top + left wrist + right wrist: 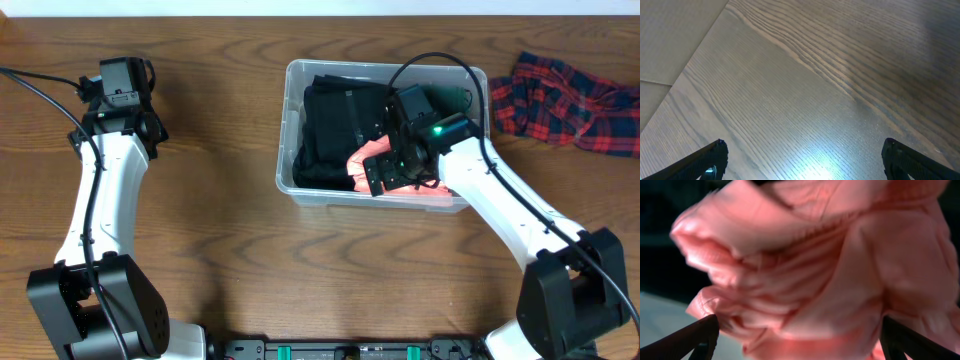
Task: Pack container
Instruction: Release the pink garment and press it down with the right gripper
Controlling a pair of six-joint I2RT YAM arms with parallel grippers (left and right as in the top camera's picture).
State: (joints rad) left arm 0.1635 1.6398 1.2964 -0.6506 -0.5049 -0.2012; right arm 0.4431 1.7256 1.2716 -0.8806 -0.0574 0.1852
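The container (284, 150), a clear plastic bin, stands at the middle of the table. A black garment (335, 130) fills its left half, and a crumpled pink cloth (365, 155) lies toward its front. My right gripper (385, 178) is down inside the bin over the pink cloth. In the right wrist view the pink cloth (815, 265) fills the frame and my right gripper (800, 335) stands open, fingers wide on either side of it. Far to the left, my left gripper (120, 72) hangs over bare table, and the left wrist view shows it (802, 155) open with nothing between its fingers.
A red and dark plaid cloth (570, 100) lies bunched on the table just right of the bin. The right arm's black cable (430, 58) arcs over the bin's back rim. The wooden table (220, 250) surrounds the bin.
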